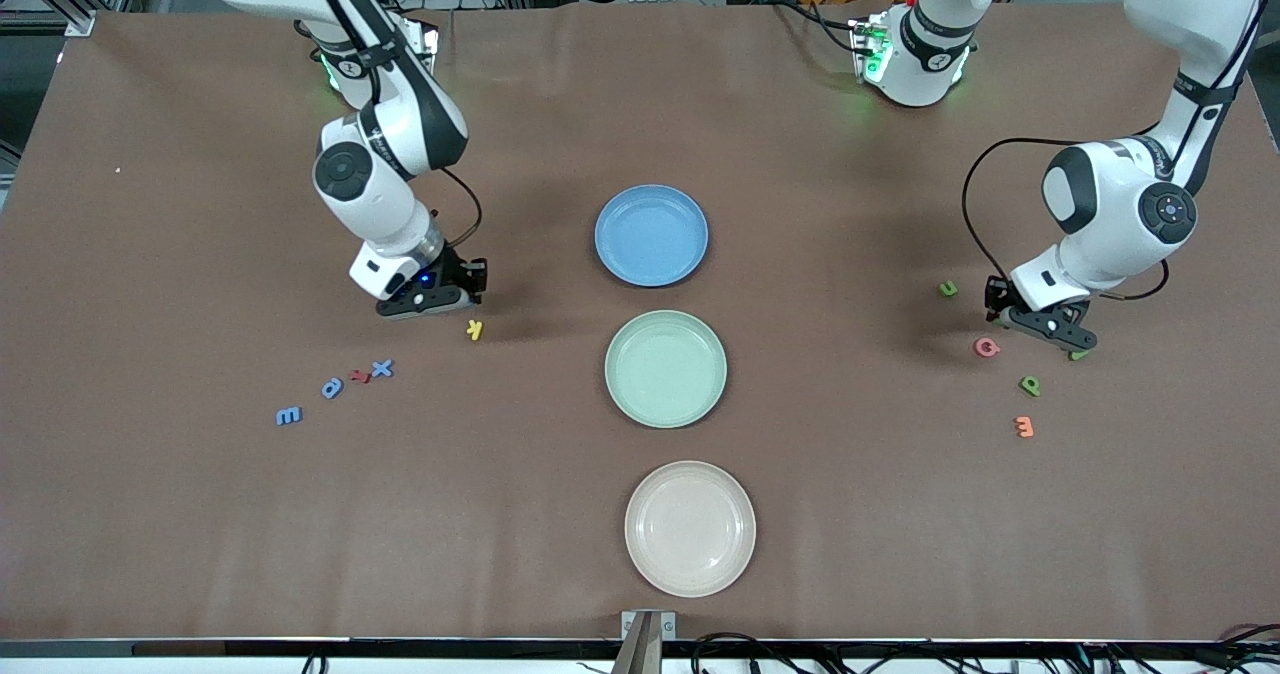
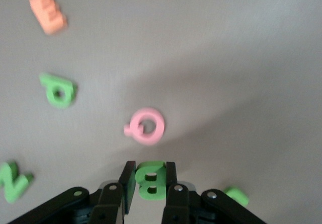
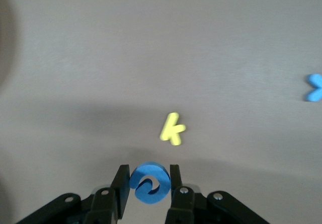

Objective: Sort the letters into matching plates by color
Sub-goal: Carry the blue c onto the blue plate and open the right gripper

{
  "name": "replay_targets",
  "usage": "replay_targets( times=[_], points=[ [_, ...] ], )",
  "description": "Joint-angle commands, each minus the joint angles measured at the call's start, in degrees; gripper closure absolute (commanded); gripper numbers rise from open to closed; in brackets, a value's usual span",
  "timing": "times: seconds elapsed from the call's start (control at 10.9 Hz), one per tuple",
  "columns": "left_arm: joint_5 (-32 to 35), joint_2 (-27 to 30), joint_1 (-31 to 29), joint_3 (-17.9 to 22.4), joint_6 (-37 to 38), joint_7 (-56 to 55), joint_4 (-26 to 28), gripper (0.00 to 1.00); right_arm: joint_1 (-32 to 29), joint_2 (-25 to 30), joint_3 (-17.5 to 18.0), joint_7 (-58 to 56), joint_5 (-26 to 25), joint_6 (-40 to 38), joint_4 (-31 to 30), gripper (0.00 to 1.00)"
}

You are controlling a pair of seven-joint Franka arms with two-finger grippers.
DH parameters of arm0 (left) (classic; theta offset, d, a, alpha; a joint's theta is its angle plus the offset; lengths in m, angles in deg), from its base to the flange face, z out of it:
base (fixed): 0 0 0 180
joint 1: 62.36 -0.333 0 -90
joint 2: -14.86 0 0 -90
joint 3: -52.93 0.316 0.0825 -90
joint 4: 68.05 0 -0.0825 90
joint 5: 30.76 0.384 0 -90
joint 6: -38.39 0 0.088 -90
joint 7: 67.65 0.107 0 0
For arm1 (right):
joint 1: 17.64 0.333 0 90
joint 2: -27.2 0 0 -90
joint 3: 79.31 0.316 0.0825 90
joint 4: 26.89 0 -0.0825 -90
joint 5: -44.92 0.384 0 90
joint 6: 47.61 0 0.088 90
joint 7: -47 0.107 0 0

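My left gripper [image 1: 993, 302] [image 2: 150, 179] is low over the table at the left arm's end, shut on a green letter B [image 2: 151, 180]. A green P [image 1: 1030, 385] [image 2: 59, 90], a green Z [image 1: 1079, 355] [image 2: 12, 181] and another small green letter [image 1: 947, 289] [image 2: 236, 196] lie around it. My right gripper [image 1: 476, 284] [image 3: 149, 182] is low at the right arm's end, shut on a round blue letter [image 3: 150, 183]. A blue X [image 1: 382, 367] [image 3: 314, 87] and two more blue letters [image 1: 332, 388] [image 1: 288, 415] lie nearer the camera. The blue plate [image 1: 651, 235] and mint green plate [image 1: 666, 368] sit mid-table.
A yellow K [image 1: 475, 330] [image 3: 172, 128] lies just in front of the right gripper. A pink letter [image 1: 987, 347] [image 2: 146, 126] lies close to the left gripper, an orange one [image 1: 1024, 426] [image 2: 48, 10] nearer the camera. A red letter [image 1: 360, 376] sits among the blue ones. A cream plate [image 1: 690, 527] is nearest the camera.
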Motion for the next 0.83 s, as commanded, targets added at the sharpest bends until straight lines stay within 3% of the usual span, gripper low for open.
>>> replay_targets(
  times=[0.0,0.37,0.55,0.73],
  points=[
    [0.98,-0.17,4.66,-0.71,1.41,-2.81,-4.49,1.0,5.66,-1.11,-0.21,0.23,0.83,-1.34,3.25,0.69],
    [0.45,-0.09,5.11,-6.5,1.49,-6.49,-7.39,1.0,14.8,-5.75,-0.3,3.02,0.74,-8.18,14.3,0.74],
    [0.37,-0.35,5.73,-10.09,1.49,-10.09,-8.71,1.0,19.37,-9.09,-0.3,5.14,0.74,-8.46,18.62,0.74],
    [0.45,-0.7,9.31,-11.0,1.49,-16.67,-9.85,1.0,23.94,-12.95,-0.38,6.81,0.39,-8.37,20.92,0.74]
  ],
)
